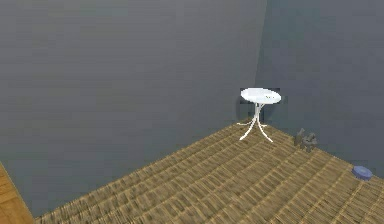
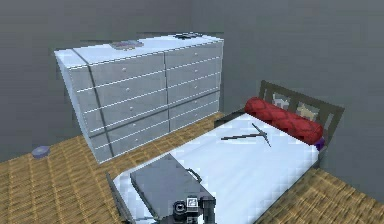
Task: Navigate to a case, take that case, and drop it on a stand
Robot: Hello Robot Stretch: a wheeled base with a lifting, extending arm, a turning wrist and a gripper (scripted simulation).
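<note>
A flat grey case lies on the near end of a bed with a white sheet. At the arm side view's bottom edge, the gripper shows as a dark body with small white squares, right at the case's near corner. The case rests on the bed behind it, so I cannot tell whether the gripper holds anything. A small round white stand on thin curved legs stands in the far corner of the forward view, against the grey walls.
A wide white dresser stands beyond the bed, with small items on top. Red pillows and a dark headboard are at the bed's far end. A thin dark object lies on the sheet. A small dark thing and a blue dish sit on the woven floor.
</note>
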